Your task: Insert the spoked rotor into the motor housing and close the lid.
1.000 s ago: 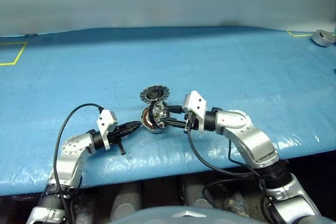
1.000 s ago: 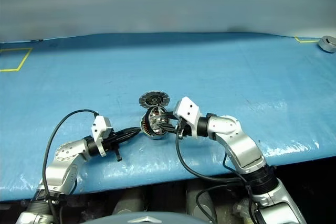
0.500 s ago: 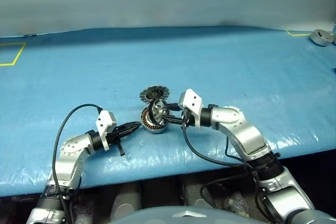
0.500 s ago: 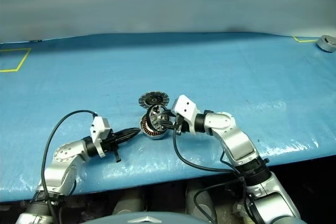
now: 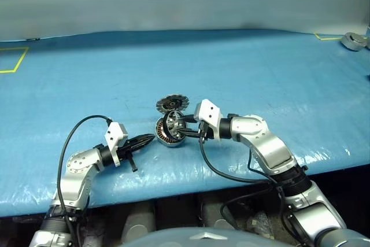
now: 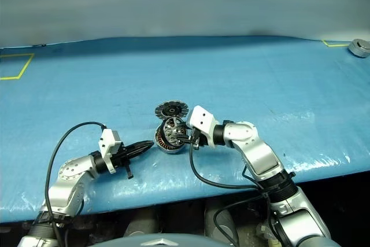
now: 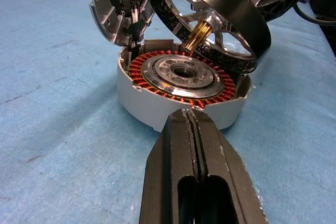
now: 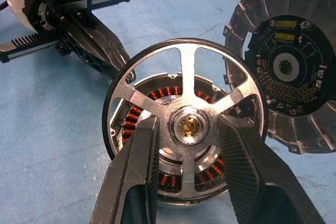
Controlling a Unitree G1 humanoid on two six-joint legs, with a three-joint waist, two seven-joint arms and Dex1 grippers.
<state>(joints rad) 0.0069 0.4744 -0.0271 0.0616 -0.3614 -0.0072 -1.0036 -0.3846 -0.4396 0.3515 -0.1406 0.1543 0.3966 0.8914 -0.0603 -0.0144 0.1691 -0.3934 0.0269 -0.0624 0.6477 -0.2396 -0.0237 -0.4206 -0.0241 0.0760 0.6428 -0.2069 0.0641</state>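
A blue sheet covers the table (image 5: 243, 67), with yellow tape marks at its far left (image 5: 13, 59) and far right corners, where a grey object (image 5: 355, 40), perhaps a tape roll, sits. Near the front edge, the left tool (image 5: 151, 138), shut and empty, points at the motor housing (image 7: 181, 90). The lid (image 8: 286, 66) stands open. The right tool (image 8: 187, 153) grips the spoked rotor (image 8: 186, 124), tilted over the housing.

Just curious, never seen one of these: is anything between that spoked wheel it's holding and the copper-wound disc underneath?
No. In the left wrist view the spoked rotor hangs tilted above the motor housing, the gap between them bare.
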